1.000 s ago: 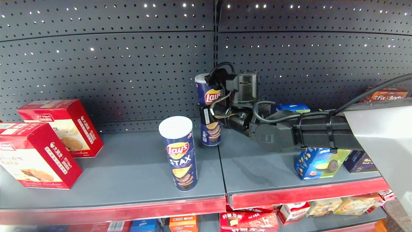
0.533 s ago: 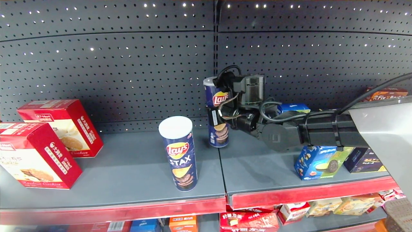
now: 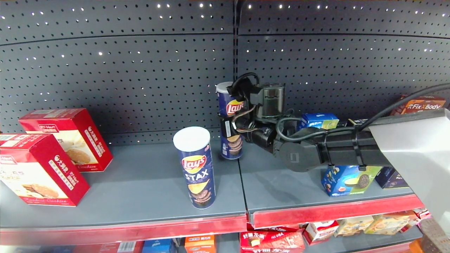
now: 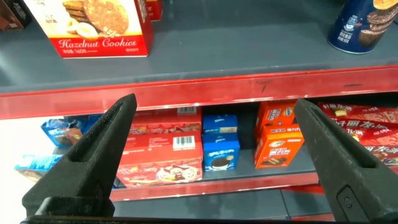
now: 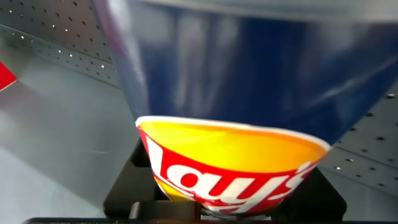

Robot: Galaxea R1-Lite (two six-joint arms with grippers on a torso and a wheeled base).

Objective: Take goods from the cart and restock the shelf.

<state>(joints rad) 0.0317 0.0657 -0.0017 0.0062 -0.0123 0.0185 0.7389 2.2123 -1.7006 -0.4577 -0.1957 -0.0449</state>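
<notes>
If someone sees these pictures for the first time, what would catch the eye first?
First, the right gripper closed on a blue chips can, held at the back of the shelf near its middle seam. Next, a matching can standing alone nearer the front edge, and two red cookie boxes at the shelf's left end.

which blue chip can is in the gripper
The rear blue cylindrical chip can, held by the right gripper at the pegboard; the front can stands free.
</notes>
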